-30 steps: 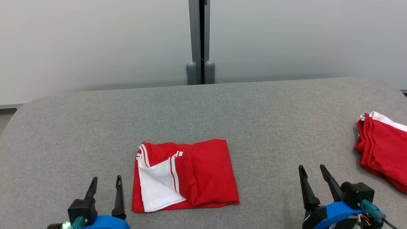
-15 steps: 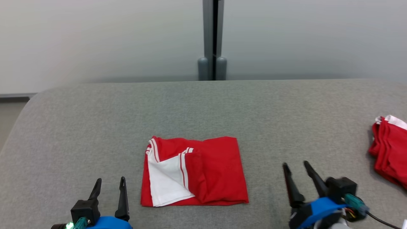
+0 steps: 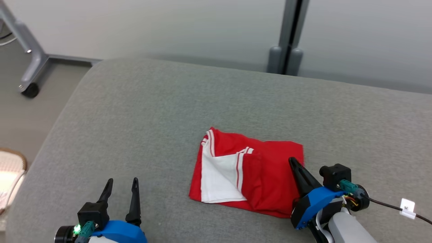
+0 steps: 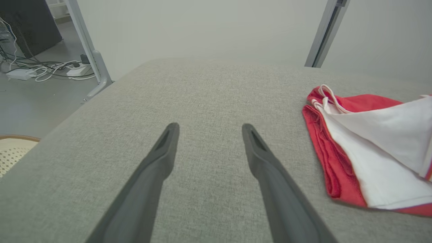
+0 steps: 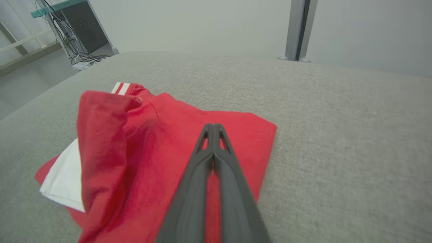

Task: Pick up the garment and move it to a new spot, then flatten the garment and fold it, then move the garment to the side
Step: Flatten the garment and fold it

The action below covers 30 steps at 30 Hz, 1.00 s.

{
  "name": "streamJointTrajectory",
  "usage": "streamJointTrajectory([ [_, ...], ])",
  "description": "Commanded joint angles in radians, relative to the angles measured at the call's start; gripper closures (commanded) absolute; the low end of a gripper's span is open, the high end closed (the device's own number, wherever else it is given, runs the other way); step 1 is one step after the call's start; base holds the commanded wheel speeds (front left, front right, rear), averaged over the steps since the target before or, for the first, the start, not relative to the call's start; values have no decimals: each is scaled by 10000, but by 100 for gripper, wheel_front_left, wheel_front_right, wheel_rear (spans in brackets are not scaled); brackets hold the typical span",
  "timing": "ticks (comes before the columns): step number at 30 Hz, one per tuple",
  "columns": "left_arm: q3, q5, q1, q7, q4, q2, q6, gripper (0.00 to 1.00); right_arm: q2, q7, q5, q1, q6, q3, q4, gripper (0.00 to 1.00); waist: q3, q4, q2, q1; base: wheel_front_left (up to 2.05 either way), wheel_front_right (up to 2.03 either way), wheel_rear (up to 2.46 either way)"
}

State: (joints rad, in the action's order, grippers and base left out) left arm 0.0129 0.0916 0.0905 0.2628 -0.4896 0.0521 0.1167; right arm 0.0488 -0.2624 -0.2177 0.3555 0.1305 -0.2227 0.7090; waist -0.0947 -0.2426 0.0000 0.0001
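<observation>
One folded red-and-white garment (image 3: pixel 266 175) lies on one grey padded table (image 3: pixel 152 111). Two grippers: left gripper (image 3: pixel 122 182), jaws spread, well apart from it; right gripper (image 3: pixel 292 161), jaws pressed together, over its right edge.

Bright, diffuse, even light; faint shadow beside garment (image 3: pixel 263 175); wrist-view edges soft, stretched.

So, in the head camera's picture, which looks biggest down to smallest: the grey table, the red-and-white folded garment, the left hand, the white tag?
1. grey fabric-covered table
2. red-and-white folded garment
3. black-fingered left hand, though it sits nearest the camera
4. small white tag
</observation>
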Motion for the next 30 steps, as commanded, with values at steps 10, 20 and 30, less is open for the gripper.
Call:
streamJointTrajectory([
  [10,-46,214,385,22,-16,-13,146,0,39,-30,-56,968,5,-1686,652,100,-725,-864,0,-1,0,0,0],
  [20,216,447,504,22,78,-14,143,0,44,-30,-1408,751,5,-5565,-216,100,-558,-407,0,-1,0,0,0],
  [30,-31,357,258,22,260,-12,102,0,42,-30,-716,256,5,-3073,-818,100,-195,800,0,-1,0,0,0],
])
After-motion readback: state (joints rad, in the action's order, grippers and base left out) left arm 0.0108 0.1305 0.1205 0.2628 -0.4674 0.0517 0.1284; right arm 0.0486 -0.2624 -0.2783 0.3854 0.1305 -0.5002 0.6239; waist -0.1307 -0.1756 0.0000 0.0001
